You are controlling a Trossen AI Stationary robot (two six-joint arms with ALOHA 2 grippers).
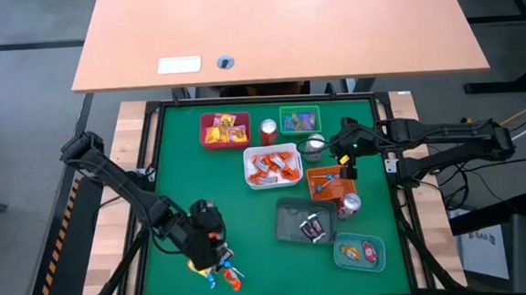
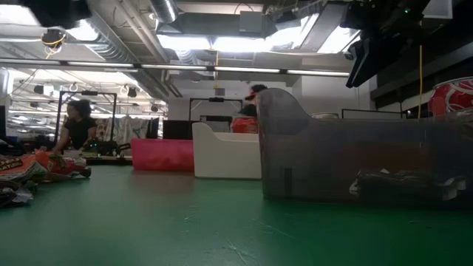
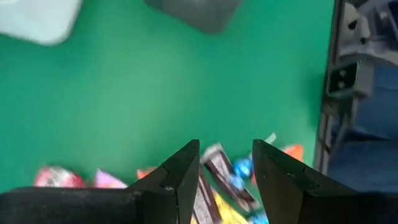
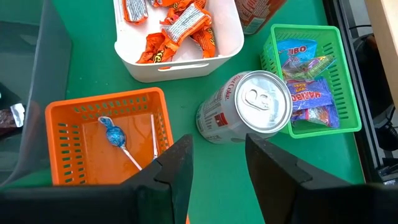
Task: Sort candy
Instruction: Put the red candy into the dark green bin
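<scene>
A small pile of loose candy (image 1: 223, 272) lies on the green mat (image 1: 182, 171) near its front edge, left of centre. My left gripper (image 1: 215, 253) hangs open well above that pile. In the left wrist view a dark-wrapped candy (image 3: 219, 171), a blue one (image 3: 242, 167) and a yellow one (image 3: 225, 210) show in the gap between the fingers of my left gripper (image 3: 227, 146). My right gripper (image 1: 346, 165) stands open at the right, above the mat between the orange tray (image 4: 81, 106) and a silver can (image 4: 249, 109); nothing sits between the fingers of my right gripper (image 4: 219, 143).
Trays on the mat: red (image 1: 223, 130), green (image 1: 299, 120), white (image 1: 273, 179) with orange candies, orange (image 1: 324, 173) with a blue lollipop (image 4: 115, 135), grey (image 1: 290, 221), teal (image 1: 347, 252). Red cans (image 1: 267, 131) (image 1: 349, 204) stand among them. A person (image 2: 74, 129) sits far behind the table.
</scene>
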